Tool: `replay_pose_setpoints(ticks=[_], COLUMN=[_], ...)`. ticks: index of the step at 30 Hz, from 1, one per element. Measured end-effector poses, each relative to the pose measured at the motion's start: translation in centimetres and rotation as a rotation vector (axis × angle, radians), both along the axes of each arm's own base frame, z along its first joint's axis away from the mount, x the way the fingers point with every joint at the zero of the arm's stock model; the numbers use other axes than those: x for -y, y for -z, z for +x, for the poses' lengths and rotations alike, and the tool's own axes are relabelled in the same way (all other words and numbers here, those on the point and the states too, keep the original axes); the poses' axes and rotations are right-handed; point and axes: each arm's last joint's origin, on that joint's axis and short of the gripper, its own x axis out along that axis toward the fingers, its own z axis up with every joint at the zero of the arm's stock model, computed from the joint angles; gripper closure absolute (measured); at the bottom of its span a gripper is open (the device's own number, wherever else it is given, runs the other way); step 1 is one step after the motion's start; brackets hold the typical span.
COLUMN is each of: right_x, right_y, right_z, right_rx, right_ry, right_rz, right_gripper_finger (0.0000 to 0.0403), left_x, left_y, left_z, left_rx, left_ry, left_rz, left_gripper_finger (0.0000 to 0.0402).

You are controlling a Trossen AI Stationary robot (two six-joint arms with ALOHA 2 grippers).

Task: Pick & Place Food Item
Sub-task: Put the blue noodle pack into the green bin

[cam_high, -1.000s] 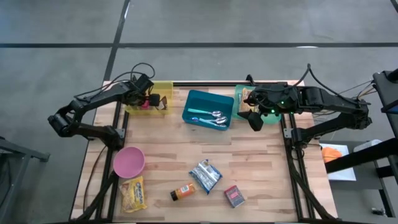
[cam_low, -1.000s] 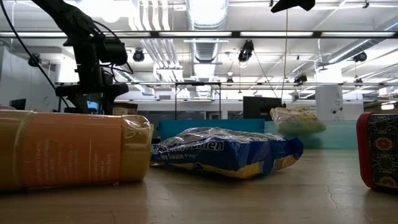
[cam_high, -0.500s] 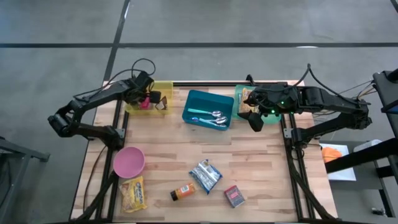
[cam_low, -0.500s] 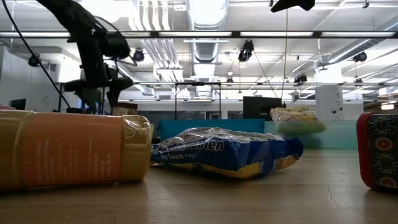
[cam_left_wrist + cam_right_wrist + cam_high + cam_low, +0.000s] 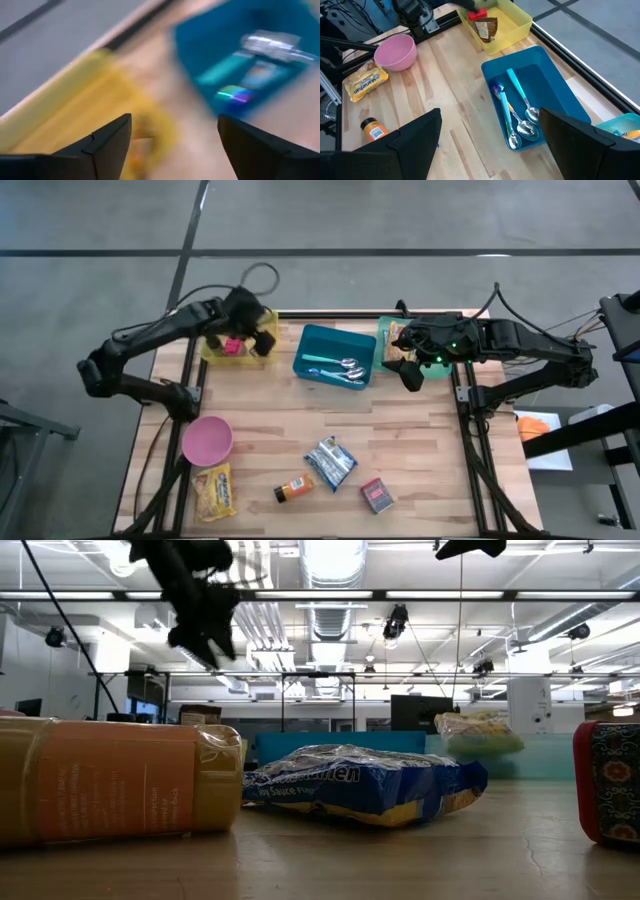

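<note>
On the near part of the table lie a yellow noodle packet [image 5: 215, 491], an orange bottle [image 5: 293, 489], a blue-and-silver packet [image 5: 330, 462] and a red box [image 5: 376, 496]. The yellow bin [image 5: 262, 320] at the far left holds a red item [image 5: 476, 14] and a brown packet [image 5: 488, 28]. My left gripper [image 5: 248, 318] hangs open above that bin with nothing between its fingers [image 5: 105, 142]. My right gripper [image 5: 410, 372] waits open and empty by the green bin [image 5: 390, 330] at the far right.
A blue bin [image 5: 335, 355] with spoons stands between the yellow and green bins. A pink bowl [image 5: 207, 440] sits near the left edge. The green bin holds a yellow snack bag [image 5: 480, 730]. Bare wood lies in the table's middle.
My left gripper has risen out of the yellow bin, rolling its wrist as it went, and moved toward the blue bin. It stays open and empty. The red item and brown packet stay in the bin.
</note>
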Motion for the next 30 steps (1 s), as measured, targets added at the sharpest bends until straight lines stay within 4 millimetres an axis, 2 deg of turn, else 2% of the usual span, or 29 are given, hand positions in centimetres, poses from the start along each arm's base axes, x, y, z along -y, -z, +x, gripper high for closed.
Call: replay_pose_setpoints(ticks=[5, 11, 16, 20, 25, 28, 30], right_x=[0.0, 0.0, -0.4, -1.8, -4.4, -6.1, -7.3], right_y=[0.0, 0.8, 3.3, 5.4, 7.7, 9.3, 10.2], right_z=[0.0, 0.0, 0.3, 1.3, 3.5, 5.5, 7.1], right_rx=[0.004, -0.020, -0.095, -0.108, -0.118, -0.177, -0.218], right_ry=[0.010, 0.058, 0.056, 0.036, 0.020, 0.033, 0.027], right_rz=[0.012, 0.073, 0.192, 0.289, 0.324, 0.335, 0.338], right_gripper_finger=[0.0071, 0.0071, 0.0071, 0.0071, 0.0071, 0.0071, 0.0071], left_x=[5.1, 10.0, 12.0, 12.9, 14.9, 16.2, 16.7], left_y=[-1.6, -1.7, -1.9, -2.4, -2.9, -2.5, -1.9], left_z=[3.1, 4.7, 5.3, 5.6, 5.7, 5.1, 4.6], left_rx=[0.092, 0.148, 0.194, 0.254, 0.434, 0.529, 0.533], left_ry=[0.235, 0.360, 0.443, 0.487, 0.575, 0.604, 0.604], left_rz=[-0.057, -0.112, -0.153, -0.159, -0.145, -0.174, -0.198], left_gripper_finger=[0.0134, 0.0166, 0.0178, 0.0179, 0.0179, 0.0179, 0.0179])
